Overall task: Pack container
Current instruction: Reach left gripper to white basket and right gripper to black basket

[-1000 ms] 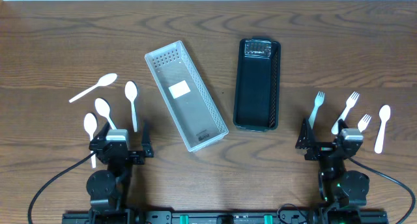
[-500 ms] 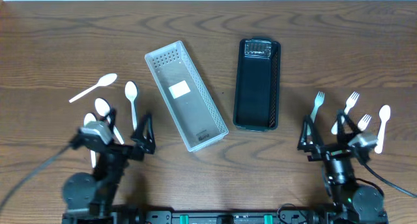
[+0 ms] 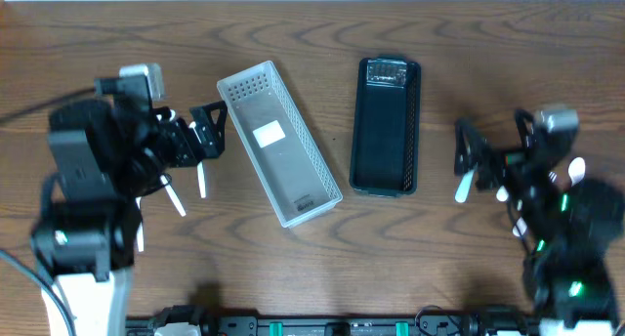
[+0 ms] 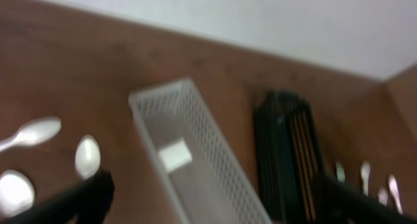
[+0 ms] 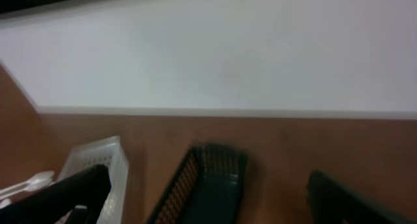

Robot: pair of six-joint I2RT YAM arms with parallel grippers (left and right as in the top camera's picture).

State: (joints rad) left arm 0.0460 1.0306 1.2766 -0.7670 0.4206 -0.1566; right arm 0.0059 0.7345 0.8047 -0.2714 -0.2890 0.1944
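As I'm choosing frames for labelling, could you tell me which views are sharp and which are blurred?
Overhead: the white perforated plastic basket and black mesh basket are crisp, but the left arm and right arm are smeared. Left wrist: soft throughout, both baskets yet recognisable. Right wrist: equally blurred, with a pale wall filling the upper half.

White perforated basket (image 3: 278, 141), black basket (image 3: 386, 126)

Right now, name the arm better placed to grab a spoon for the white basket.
Left. Its fingers hang over the spoons, right beside the white basket; the right arm sits beyond the black basket, among the forks.
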